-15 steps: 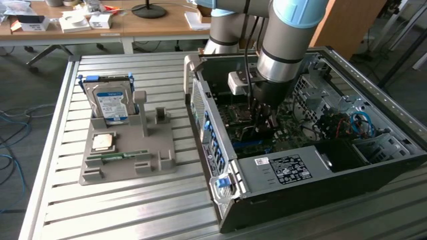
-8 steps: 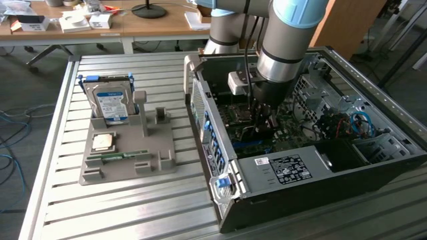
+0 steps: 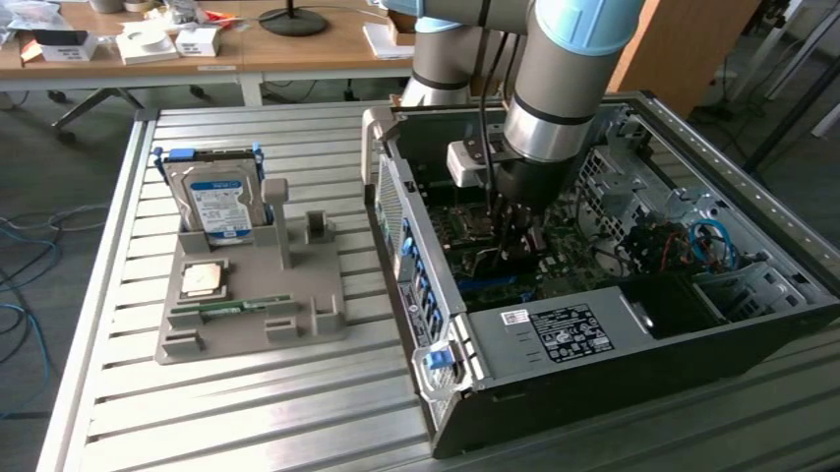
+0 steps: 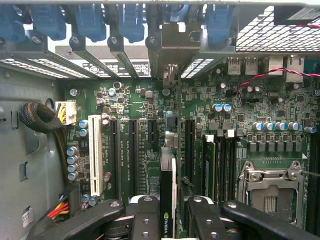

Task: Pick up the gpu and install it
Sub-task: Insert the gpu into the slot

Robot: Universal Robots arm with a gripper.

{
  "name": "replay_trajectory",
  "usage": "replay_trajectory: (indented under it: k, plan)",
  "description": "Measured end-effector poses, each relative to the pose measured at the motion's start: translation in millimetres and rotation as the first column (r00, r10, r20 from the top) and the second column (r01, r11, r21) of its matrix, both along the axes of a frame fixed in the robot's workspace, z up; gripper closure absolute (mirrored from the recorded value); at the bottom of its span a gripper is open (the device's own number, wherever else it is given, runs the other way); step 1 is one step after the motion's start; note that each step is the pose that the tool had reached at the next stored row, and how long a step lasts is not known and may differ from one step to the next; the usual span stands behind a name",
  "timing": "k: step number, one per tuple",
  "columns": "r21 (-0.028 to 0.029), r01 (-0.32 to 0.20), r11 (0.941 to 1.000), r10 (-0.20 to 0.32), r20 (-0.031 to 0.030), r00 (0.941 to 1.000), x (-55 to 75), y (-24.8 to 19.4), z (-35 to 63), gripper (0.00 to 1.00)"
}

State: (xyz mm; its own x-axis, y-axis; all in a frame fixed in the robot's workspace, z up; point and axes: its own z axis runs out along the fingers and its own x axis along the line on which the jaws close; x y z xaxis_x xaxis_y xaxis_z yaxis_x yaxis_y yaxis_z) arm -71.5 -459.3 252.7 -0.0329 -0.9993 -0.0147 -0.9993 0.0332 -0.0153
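The gpu (image 4: 167, 190) is a thin dark card seen edge-on, with a green logo near my fingers and its metal end bracket (image 4: 170, 50) against the case's rear slot openings. My gripper (image 4: 172, 209) is shut on it, one black finger (image 4: 145, 212) on each side. The card stands upright over the motherboard (image 4: 140, 100), in line with the long black expansion slots. I cannot tell whether it is seated in a slot. In the exterior view my gripper (image 3: 514, 234) reaches down inside the open computer case (image 3: 552, 334).
A white slot (image 4: 95, 155), a cable bundle (image 4: 40, 117) and the CPU socket (image 4: 272, 187) flank the card. Outside the case, a grey fixture (image 3: 250, 315) holds a silver hard drive (image 3: 216, 202), a CPU (image 3: 204, 280) and a RAM stick (image 3: 243, 307).
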Motion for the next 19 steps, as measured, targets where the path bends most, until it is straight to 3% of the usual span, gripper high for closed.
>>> replay_trajectory:
  k: [19]
  plan:
    - [0.0, 0.0, 1.0, 0.0, 0.0, 1.0, 0.0, 0.0, -1.5, 0.74]
